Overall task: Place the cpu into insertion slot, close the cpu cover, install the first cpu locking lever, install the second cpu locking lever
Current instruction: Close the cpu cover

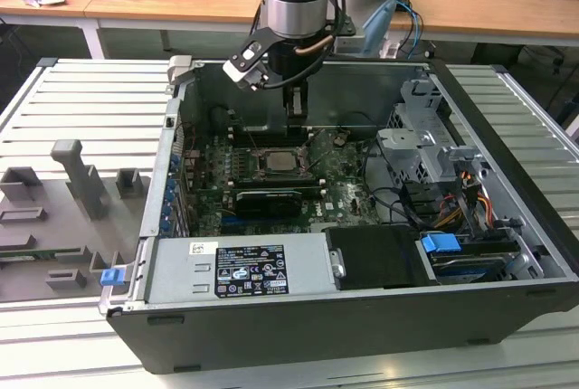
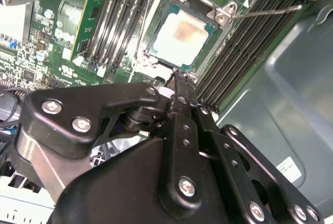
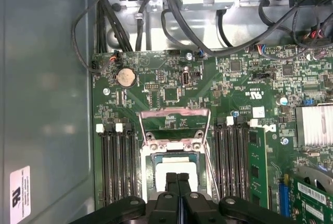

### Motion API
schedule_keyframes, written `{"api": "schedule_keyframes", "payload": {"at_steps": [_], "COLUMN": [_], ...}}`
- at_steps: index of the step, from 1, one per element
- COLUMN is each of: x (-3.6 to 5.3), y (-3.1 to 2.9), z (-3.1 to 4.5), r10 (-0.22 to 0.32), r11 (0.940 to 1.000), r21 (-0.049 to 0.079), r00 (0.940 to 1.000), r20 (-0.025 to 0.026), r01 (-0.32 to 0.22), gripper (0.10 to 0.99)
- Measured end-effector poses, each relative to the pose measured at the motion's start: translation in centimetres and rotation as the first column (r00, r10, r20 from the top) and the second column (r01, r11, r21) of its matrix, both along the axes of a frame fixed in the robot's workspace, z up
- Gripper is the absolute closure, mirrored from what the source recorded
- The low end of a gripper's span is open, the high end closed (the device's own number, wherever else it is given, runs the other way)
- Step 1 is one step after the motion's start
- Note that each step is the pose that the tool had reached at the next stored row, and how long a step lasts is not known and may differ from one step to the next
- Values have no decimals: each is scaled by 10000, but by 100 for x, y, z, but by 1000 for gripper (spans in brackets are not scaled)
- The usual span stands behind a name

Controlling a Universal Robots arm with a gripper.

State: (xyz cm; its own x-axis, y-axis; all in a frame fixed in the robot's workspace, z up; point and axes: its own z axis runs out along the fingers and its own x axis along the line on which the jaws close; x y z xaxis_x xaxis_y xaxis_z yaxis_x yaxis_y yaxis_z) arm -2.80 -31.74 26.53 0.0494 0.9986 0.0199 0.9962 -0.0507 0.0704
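The cpu (image 2: 182, 36) is seated in the insertion slot (image 3: 148, 164); the cpu cover (image 3: 174, 113) is raised, and a locking lever (image 2: 270, 9) appears unlatched. The gripper (image 3: 177, 178) is pressed together, empty, just above the cpu.

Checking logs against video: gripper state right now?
Gripper: shut, nothing seen between its fingers, tips close to the cpu.

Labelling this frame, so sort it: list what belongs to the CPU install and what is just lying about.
Job: cpu, insertion slot, cpu cover, locking lever, claw.
Lying about: memory slots, coin battery, cables, power supply.
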Motion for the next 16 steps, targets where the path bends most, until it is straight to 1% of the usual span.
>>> {"api": "schedule_keyframes", "payload": {"at_steps": [7,16], "x": [81,135], "y": [0,0], "z": [0,0], "r10": [1,1], "r11": [10000,10000], "r21": [0,0], "r00": [10000,10000], "r20": [0,0], "r01": [-1,-1], "gripper": [980,980]}}
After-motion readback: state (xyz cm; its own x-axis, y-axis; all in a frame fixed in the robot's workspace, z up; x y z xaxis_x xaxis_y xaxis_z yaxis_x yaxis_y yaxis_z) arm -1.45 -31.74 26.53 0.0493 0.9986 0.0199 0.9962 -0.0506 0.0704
